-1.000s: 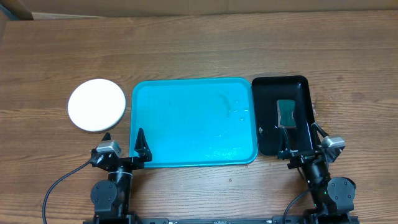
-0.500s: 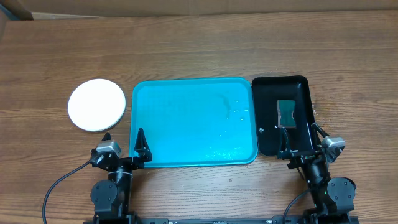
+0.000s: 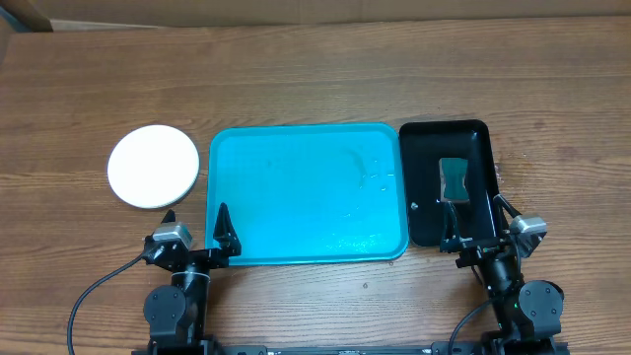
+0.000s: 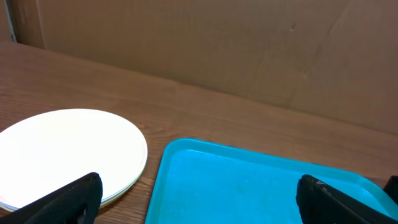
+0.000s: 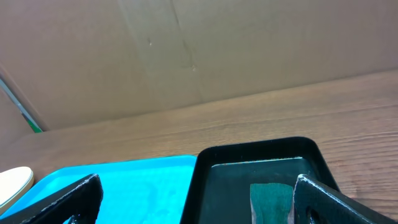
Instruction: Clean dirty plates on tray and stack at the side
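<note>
Two grippers idling wide open, holding nothing, with the plates piled off the tray.
The left gripper (image 3: 195, 218) and right gripper (image 3: 472, 219) are sitting spread and empty at the table's near edge. The plates (image 3: 154, 166) are lying stacked just left of the tray (image 3: 296, 187), ahead-left of the left gripper, white on top. They are looking light, stiff and slick, probably best pinched at the rim, though how many are lying underneath is unclear.

Black tray (image 3: 424, 202) (sponge (image 3: 454, 179), perhaps, inside)
</note>
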